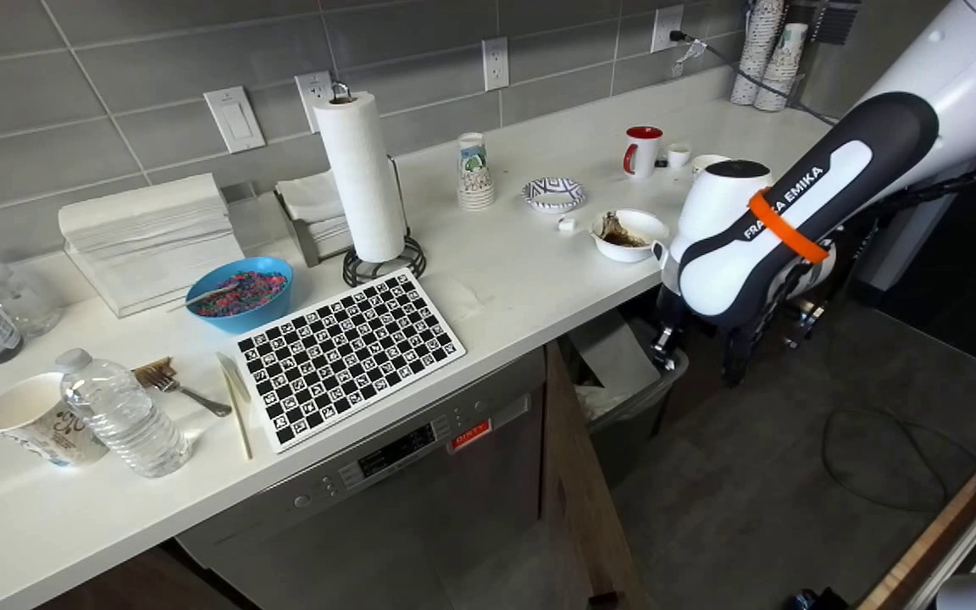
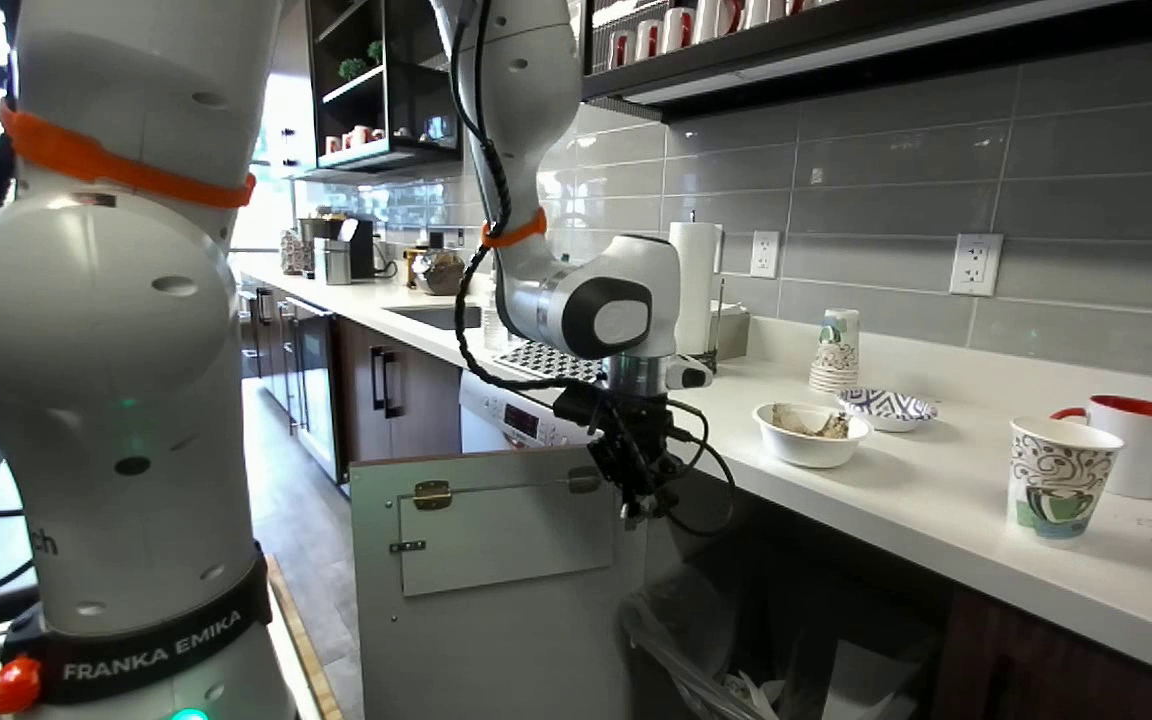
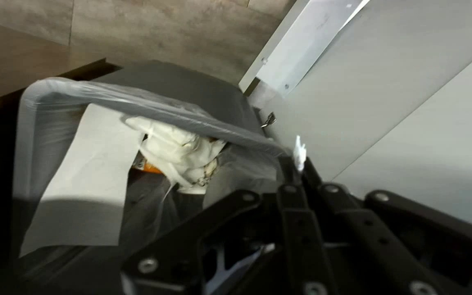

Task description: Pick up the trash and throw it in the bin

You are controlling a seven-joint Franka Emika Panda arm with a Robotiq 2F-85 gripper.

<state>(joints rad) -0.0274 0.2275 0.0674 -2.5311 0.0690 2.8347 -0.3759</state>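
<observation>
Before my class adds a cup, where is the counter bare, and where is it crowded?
Bare counter lies between the checkered board and white bowl, in front of the stacked cups, and along the front edge by the paper cup and water bottle. Crowded: around the fork, between bottle and board.

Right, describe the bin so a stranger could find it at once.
Start at the long white counter and find the open cabinet door beside the dishwasher. Low beside that door, below the counter, stands the bin. Unlike either, it is open-topped, with a filmy liner over its rim and a white sheet inside.
</observation>
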